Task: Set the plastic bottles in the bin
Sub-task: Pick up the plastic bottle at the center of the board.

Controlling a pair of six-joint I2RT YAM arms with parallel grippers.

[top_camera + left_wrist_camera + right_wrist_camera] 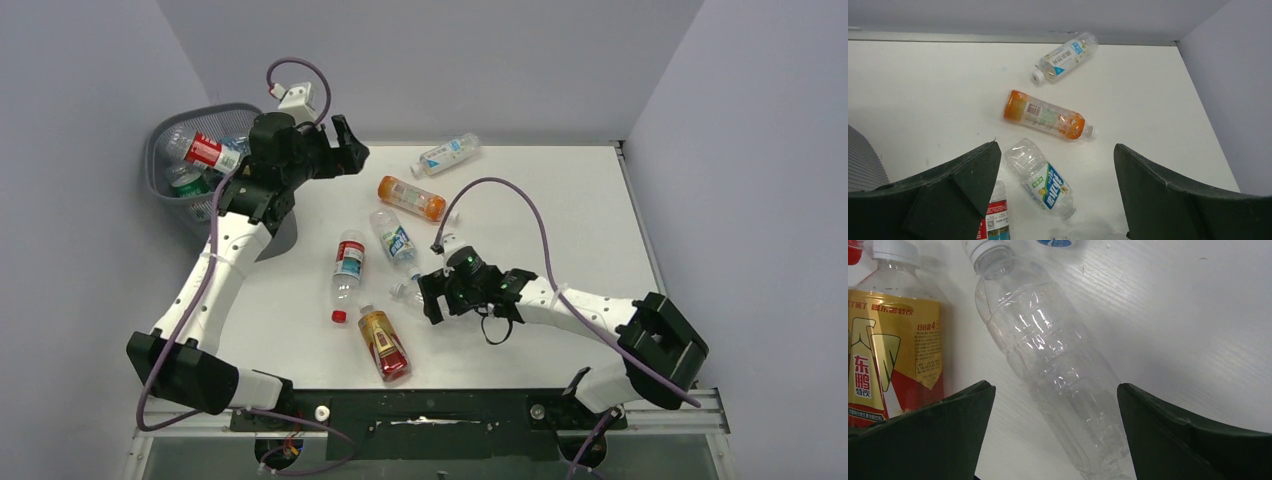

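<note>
While the right fingers stand spread astride the clear bottle lying central on the surface, closing could squirt it against the gold bottle; left fingers gape empty near the far-left-corner bin

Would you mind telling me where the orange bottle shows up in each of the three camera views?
Top external: the orange bottle lies just above the picture's centre.
Left wrist: it lies on its side at mid-frame, white cap to the right.
Right wrist: not in it.
Shared landmark: the clear bottle with the blue label lies directly below it in both of those pictures.
</note>
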